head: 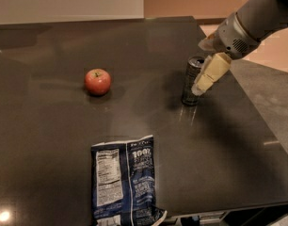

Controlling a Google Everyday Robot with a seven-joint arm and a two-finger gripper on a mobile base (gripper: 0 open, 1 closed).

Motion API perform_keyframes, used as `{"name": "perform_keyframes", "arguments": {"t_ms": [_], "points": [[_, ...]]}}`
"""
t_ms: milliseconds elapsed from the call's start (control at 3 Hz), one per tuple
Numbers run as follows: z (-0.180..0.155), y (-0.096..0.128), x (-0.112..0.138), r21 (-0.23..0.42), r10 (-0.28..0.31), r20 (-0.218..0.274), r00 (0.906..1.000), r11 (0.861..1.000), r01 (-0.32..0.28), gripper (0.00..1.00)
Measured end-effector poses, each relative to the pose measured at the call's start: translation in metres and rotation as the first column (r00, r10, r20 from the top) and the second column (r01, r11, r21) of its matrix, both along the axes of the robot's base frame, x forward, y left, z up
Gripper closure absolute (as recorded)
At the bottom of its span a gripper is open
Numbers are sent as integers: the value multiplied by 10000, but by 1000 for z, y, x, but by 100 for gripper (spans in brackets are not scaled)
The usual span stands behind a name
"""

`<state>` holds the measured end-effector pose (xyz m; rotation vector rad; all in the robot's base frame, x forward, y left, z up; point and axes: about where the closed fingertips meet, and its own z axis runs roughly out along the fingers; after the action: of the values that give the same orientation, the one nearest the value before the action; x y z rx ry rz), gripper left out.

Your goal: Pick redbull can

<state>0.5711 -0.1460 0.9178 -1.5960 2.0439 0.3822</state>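
The redbull can (191, 86) is a slim dark silver can with a pull-tab top. It stands upright on the dark table (148, 46), right of centre. My gripper (201, 71) comes in from the upper right and is open at the can's right side. One cream finger (211, 72) lies over the can's right edge, its tip near the can's lower half. The other finger (205, 44) shows behind the can's top. The can stands on the table, not lifted.
A red apple (97, 81) sits left of centre. A flat dark-blue snack bag (125, 182) lies near the front edge. The table's right edge (257, 121) runs close to the can, with grey floor beyond it.
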Motion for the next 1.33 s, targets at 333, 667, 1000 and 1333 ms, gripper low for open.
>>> {"name": "perform_keyframes", "arguments": {"t_ms": [333, 667, 1000, 1333], "points": [[-3, -2, 0, 62, 115, 20, 9999, 9999, -115, 18], [-4, -3, 0, 165, 219, 2, 9998, 9996, -219, 42], [2, 0, -2, 342, 389, -54, 9992, 9987, -387, 64], [27, 13, -8, 545, 846, -27, 9964, 9949, -843, 88]]}}
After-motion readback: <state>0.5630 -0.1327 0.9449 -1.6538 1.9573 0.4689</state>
